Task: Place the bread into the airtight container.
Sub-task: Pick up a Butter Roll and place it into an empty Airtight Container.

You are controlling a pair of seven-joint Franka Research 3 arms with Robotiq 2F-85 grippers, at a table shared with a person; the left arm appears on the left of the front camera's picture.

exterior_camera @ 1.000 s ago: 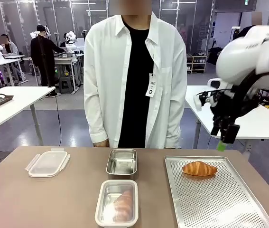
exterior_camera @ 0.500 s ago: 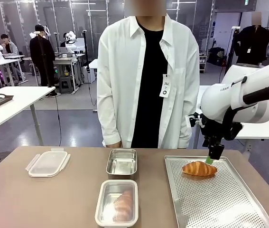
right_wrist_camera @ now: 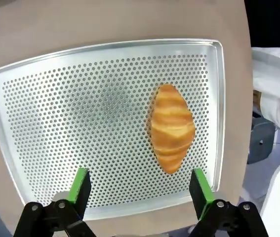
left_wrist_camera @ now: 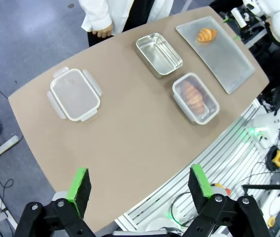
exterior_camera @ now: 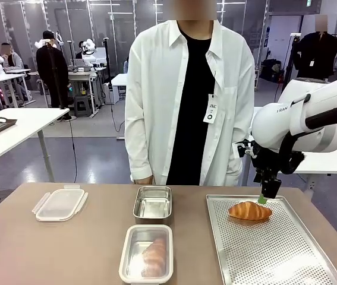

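The golden-brown croissant (exterior_camera: 249, 211) (right_wrist_camera: 172, 127) (left_wrist_camera: 206, 34) lies on the perforated silver metal tray (exterior_camera: 275, 255) (right_wrist_camera: 80, 123) (left_wrist_camera: 228, 59), close to the tray's far rim, with a narrow strip of bare holes between it and that rim. The rest of the tray, from its middle to its near edge, is bare and gives free room. The tray's right rim runs near the right edge of the brown desk (exterior_camera: 49, 249).

The right tool (exterior_camera: 266, 198) (right_wrist_camera: 139, 180) hangs over the tray's far rim, just above the croissant's far side, its jaws spread wide with nothing in them. In the right wrist view the croissant sits off to one side, nearer one green pad than the other. The white arm above the tray bears grey letters reading "FRAN".

The left tool (left_wrist_camera: 139, 177) is high above the desk, well back from the tray, jaws wide apart and empty.

Left of the tray's far corner stands an empty rectangular steel container (exterior_camera: 153, 203) (left_wrist_camera: 159, 53). Left of the tray's near half a white-rimmed rectangular container (exterior_camera: 146, 253) (left_wrist_camera: 195, 97) holds a second croissant (exterior_camera: 154, 256). Farther left of the tray lies a clear plastic lid with side clips (exterior_camera: 60, 203) (left_wrist_camera: 75, 94), with bare desk all round it.

Beyond the tray's far-left corner stands a person in a white shirt (exterior_camera: 156, 101) whose hanging tag (exterior_camera: 210, 108) carries print too small to read
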